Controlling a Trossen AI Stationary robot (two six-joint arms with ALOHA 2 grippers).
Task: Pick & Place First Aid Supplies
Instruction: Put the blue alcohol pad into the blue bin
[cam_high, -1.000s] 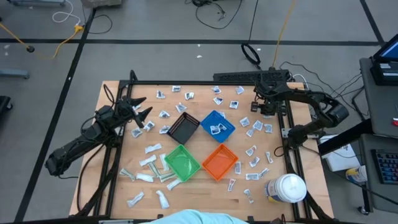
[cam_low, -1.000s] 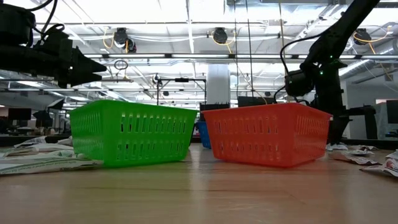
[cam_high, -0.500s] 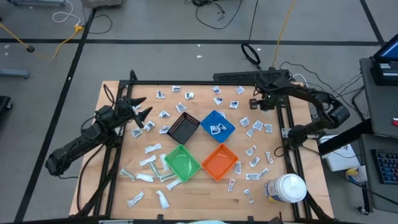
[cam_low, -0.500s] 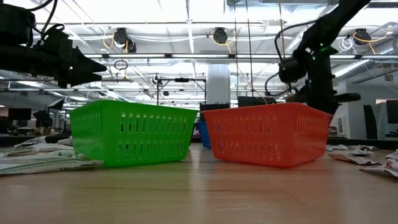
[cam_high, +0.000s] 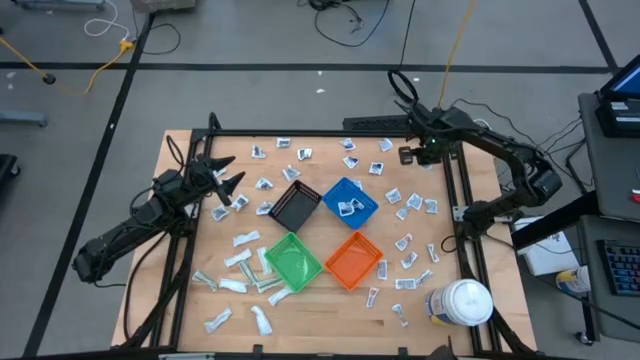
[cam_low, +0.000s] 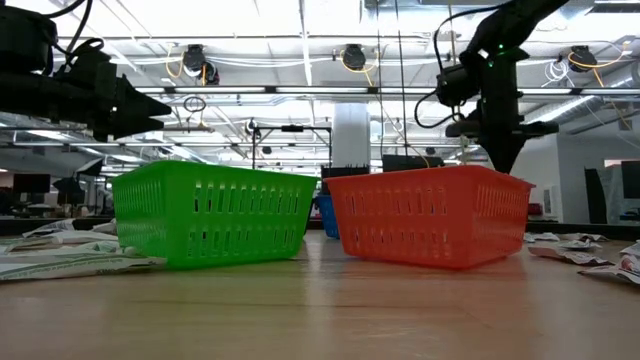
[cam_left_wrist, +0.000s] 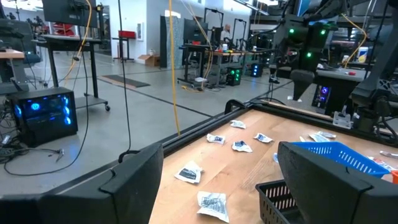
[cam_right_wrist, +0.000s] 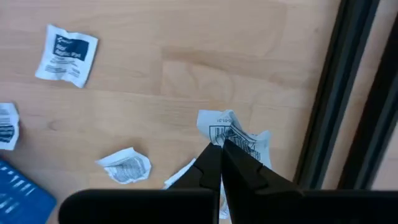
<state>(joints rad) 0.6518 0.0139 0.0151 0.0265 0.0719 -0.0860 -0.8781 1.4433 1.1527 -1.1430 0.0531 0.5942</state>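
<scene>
Small white first aid packets (cam_high: 262, 185) lie scattered flat over the wooden table (cam_high: 330, 310), around four bins. My right gripper (cam_right_wrist: 221, 147) is shut on one crumpled white packet (cam_right_wrist: 239, 138). It points down, raised above the table's far right part (cam_high: 420, 152), and shows high over the orange bin in the low view (cam_low: 503, 165). My left gripper (cam_high: 232, 172) waits open and level at the table's left, with nothing between its fingers (cam_left_wrist: 221, 155). My right gripper pinches the white packet by its edge (cam_right_wrist: 217, 138) between the two fingertips. It comes from above, pointing down. The packet hangs past the fingertips, crumpled, clear of the table and the other packets.
The black bin (cam_high: 296, 206), blue bin (cam_high: 350, 200), green bin (cam_high: 292, 262) and orange bin (cam_high: 354, 260) stand in a cluster mid-table. A large white jar (cam_high: 460, 302) stands at the near right corner. A dark frame rail (cam_right_wrist: 329, 106) runs along the right edge.
My right gripper has risen well above the table and drifted a little toward the far edge. It has rolled slightly about its pointing line, and its fingers have stayed shut.
</scene>
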